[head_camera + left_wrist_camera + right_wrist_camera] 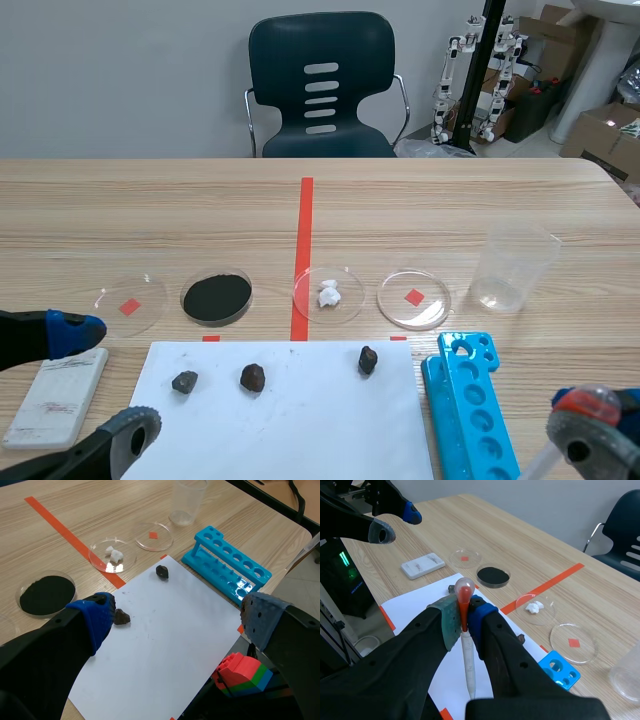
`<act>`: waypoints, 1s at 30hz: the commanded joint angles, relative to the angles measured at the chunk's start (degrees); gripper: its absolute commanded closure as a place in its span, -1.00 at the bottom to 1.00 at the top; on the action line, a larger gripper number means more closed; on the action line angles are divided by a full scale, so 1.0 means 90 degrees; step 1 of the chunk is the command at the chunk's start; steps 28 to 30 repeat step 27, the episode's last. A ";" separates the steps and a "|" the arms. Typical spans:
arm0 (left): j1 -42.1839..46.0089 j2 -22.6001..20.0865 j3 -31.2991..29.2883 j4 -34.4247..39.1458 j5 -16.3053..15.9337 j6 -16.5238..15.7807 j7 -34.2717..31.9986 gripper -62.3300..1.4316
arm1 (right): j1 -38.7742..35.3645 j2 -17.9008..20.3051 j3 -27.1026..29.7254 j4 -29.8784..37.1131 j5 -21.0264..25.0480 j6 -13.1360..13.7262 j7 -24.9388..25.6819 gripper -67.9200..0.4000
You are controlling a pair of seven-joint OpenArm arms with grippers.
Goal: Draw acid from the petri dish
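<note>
Several petri dishes stand in a row: a clear one (130,303), one with black powder (216,297), one with white lumps (328,293) and a clear one (413,298). My right gripper (600,420) is held up at the near right, shut on a dropper (468,665) with an orange-red bulb (465,587) sticking up between the pads, well short of the dishes. In its own view the right gripper (464,612) holds the dropper tip-down over the white paper (415,607). At the near left, my left gripper (100,380) is open and holds nothing; the left gripper (177,617) hangs left of the paper.
A clear beaker (512,265) stands at the right behind a blue tube rack (470,405). Three dark rocks (252,377) lie on the white paper (280,420). A white block (57,397) lies at the near left. A dark chair (321,85) stands beyond the table.
</note>
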 commanded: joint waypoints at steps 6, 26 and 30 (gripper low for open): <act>-0.0019 0.0034 -0.0017 0.0083 -0.0063 -0.0017 -0.0092 -0.69 | 0.0075 -0.0002 -0.0002 0.0046 0.0073 0.0017 0.0216 0.87; -0.0019 0.0034 -0.0017 0.0083 -0.0063 -0.0017 -0.0092 -0.69 | 0.0075 -0.0002 -0.0002 0.0046 0.0073 0.0017 0.0406 0.87; -0.0019 0.0034 -0.0017 0.0083 -0.0063 -0.0017 -0.0092 -0.69 | 0.0075 -0.0002 -0.0002 0.0046 0.0073 0.0017 0.0406 0.87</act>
